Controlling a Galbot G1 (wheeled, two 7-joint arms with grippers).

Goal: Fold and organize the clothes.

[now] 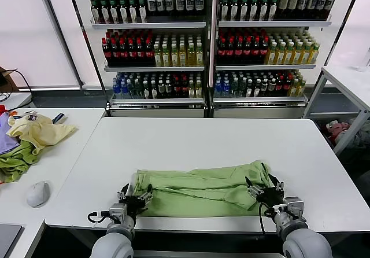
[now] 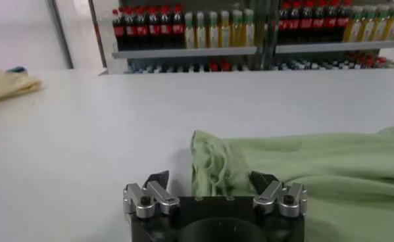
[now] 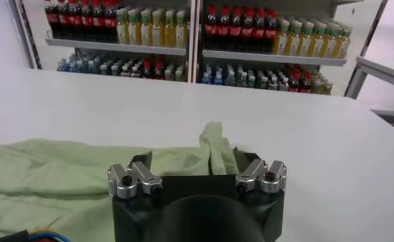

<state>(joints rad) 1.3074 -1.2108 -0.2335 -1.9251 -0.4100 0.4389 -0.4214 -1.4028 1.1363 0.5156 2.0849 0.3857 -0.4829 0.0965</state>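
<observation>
Two pale grey rounded wrist housings, black left end effector (image 1: 134, 197) and black right end effector (image 1: 264, 188), silver finger links with dark screws, black fingertips (image 2: 158, 178), thin black cable looping beside each wrist

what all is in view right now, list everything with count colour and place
polo shirt: one, light green, folded into a long band at the near edge of the main table
garment: one, pale yellow, crumpled on the side table
cloth: one, darker green, under the yellow garment
computer mouse: one, white, side table near edge
drink shelves: two racks, mixed bottles, behind the table
left gripper: open, at the shirt's left end
right gripper: open, at the shirt's right end
</observation>
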